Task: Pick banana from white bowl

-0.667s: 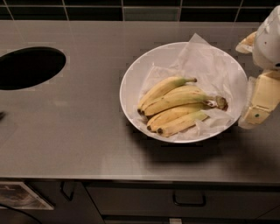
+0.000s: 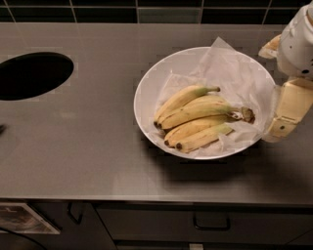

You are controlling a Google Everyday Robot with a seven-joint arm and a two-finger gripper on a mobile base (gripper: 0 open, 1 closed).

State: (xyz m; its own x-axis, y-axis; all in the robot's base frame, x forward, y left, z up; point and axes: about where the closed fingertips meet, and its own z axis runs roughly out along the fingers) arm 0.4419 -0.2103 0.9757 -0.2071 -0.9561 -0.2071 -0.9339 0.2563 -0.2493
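The white bowl stands on the steel counter, lined with crumpled white paper. Several yellow bananas lie in it. The banana, the longest one, ends in a dark brown stem stub pointing right. A banana with a thin green stem lies just behind it, and two shorter ones lie in front. My gripper hangs at the bowl's right rim, above and to the right of the stub. It is open and empty, with one beige finger low and the other further back.
A dark round hole is cut into the counter at the left. A black tiled wall runs along the back. Drawer fronts with handles sit below the counter's front edge.
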